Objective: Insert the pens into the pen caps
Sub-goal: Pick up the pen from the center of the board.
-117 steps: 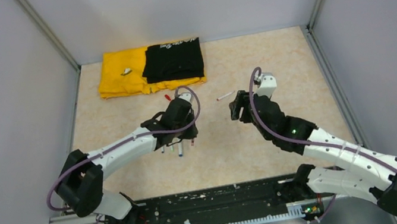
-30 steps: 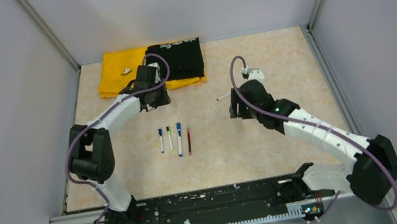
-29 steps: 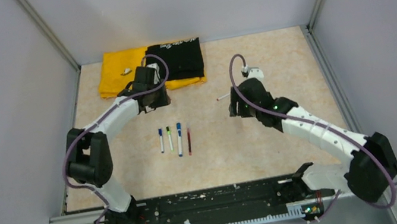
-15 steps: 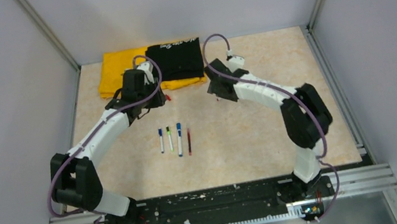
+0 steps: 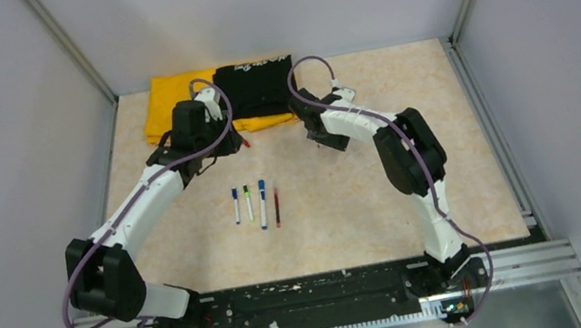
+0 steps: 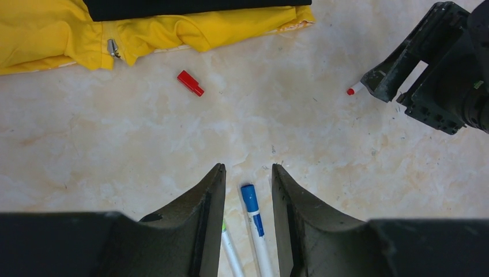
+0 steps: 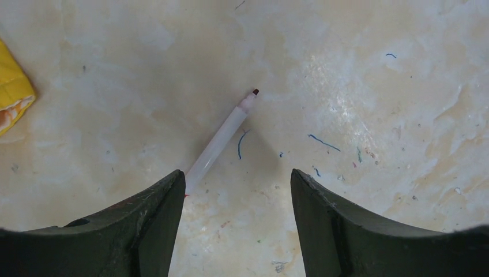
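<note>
Four capped pens [image 5: 256, 204] lie in a row at mid-table: blue, green, blue and a maroon one. The blue-capped one [image 6: 254, 216] and a green one [image 6: 230, 251] show below my left gripper [image 6: 248, 170], which hovers open and holds nothing. A loose red pen cap [image 6: 190, 83] lies beyond it, near the yellow cloth. An uncapped white pen [image 7: 222, 138] lies slanted on the table, its near end by the left finger of my open right gripper [image 7: 237, 176]. In the left wrist view this pen's red end [image 6: 353, 89] pokes out beside the right gripper [image 6: 438, 69].
A folded yellow cloth [image 5: 173, 112] with a black cloth [image 5: 256, 88] on it lies at the back of the table. Grey walls close in the left, right and back. Ink marks dot the table around the white pen.
My right arm has swung left and back, so its gripper now hangs over the white pen. My left gripper has drifted slightly left and back from the pen row.
</note>
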